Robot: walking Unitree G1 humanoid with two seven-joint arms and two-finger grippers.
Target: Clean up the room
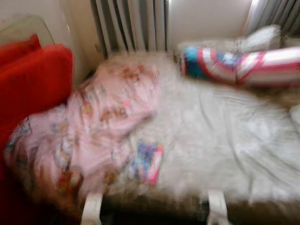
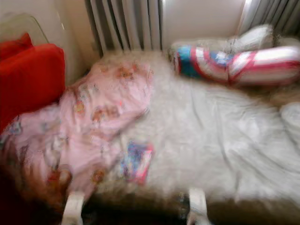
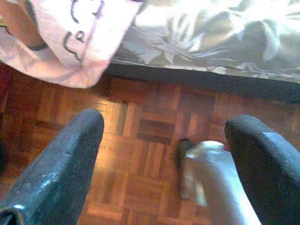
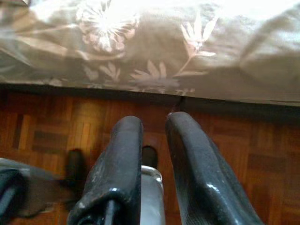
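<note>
Blurred frame. Pink printed blanket [image 1: 93, 126] is lying crumpled over the bed's left side, hanging off the near edge. Small colourful book [image 1: 147, 162] is lying flat on the white sheet [image 1: 225, 136], just beside it. Striped pillow [image 1: 239, 65] is resting at the far right.

both eye views are heavily smeared by motion blur, with no sharp edges anywhere; daylight enters from the far window and washes out the white bed sheet [image 1: 220, 126]. the wrist views are sharper, with glare blowing out the sheet's top and the parquet floor [image 3: 140, 154] dim and warm
</note>
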